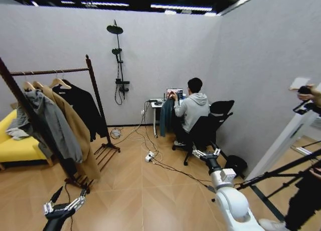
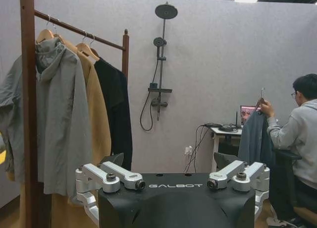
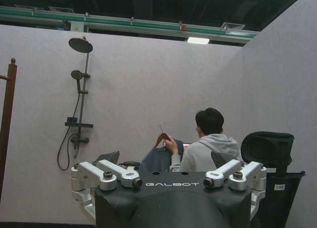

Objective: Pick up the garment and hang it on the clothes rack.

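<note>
The clothes rack (image 1: pixel 94 85), dark-brown wood with a twisted rail and a low slatted shelf, stands at the left of the head view. The garment (image 1: pixel 82 108), long and black, hangs limp on the rail's far end, nearest the back post.

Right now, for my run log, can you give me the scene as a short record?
clothes rack: ahead, on the robot's left
on its rail: grey coat, tan coat, black garment
left claw: open, empty, low near the rack's foot
right claw: open, empty
seated person: holds blue-green garment on a hanger
</note>
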`<state>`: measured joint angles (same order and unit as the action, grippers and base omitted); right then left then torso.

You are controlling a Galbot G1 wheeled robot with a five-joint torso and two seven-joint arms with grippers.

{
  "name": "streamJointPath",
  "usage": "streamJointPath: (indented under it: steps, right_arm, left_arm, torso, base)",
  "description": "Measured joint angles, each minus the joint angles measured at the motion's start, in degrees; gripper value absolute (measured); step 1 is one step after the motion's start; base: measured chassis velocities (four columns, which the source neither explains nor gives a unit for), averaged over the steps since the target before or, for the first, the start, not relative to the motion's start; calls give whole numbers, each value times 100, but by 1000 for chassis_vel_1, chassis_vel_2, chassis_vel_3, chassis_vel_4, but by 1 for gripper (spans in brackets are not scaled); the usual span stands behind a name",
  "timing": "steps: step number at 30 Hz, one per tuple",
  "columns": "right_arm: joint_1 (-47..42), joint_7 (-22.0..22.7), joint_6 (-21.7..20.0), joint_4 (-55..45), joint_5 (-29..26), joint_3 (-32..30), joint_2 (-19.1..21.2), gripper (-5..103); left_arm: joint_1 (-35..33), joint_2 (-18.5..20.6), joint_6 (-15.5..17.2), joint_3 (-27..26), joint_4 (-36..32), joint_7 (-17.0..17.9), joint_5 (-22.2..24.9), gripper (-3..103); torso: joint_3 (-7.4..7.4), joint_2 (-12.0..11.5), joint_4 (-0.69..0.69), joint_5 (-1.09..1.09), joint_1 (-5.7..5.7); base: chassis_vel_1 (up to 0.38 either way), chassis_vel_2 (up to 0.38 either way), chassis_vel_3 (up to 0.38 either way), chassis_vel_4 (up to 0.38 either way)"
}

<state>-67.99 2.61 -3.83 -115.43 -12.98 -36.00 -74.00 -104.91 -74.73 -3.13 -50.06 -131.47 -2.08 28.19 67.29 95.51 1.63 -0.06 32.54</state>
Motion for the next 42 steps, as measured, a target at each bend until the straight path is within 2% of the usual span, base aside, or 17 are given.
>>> streamJointPath:
  steps: [2, 9, 14, 19, 37, 42]
  right_arm:
    - [8, -9, 11, 12, 8, 10, -7, 100]
    - [23, -37, 23, 49, 55, 135, -70, 100]
    - [-16, -37, 20, 22, 76, 191, -98, 100]
    - [-92, -32, 17, -52, 87, 200, -106, 100]
    - [-251, -19, 22, -263, 73, 133, -99, 100]
    - [-296, -17, 19, -332, 71, 132, -103, 100]
  left_arm:
    - [0, 0, 0, -1, 0, 2, 0, 100]
    - [1, 0, 0, 0, 0, -1, 0, 100]
    - [2, 0, 0, 0, 0, -1, 0, 100]
    - [1, 0, 0, 0, 0, -1, 0, 100]
    - [1, 0, 0, 0, 0, 1, 0, 100]
    - [1, 0, 0, 0, 0, 1, 0, 100]
  torso:
    - [0, 0, -3, 4, 0]
    - [4, -5, 2, 9, 7]
    - [5, -6, -3, 7, 11]
    - [3, -5, 0, 5, 7]
    - [2, -4, -3, 6, 4]
    - [2, -3, 0, 5, 4]
  base:
    - [205, -71, -208, 232]
    - [45, -24, -78, 55]
    - [-58, 44, 84, -30]
    - [-9, 35, 30, -14]
    - [8, 11, 14, 12]
    - [0, 0, 0, 0]
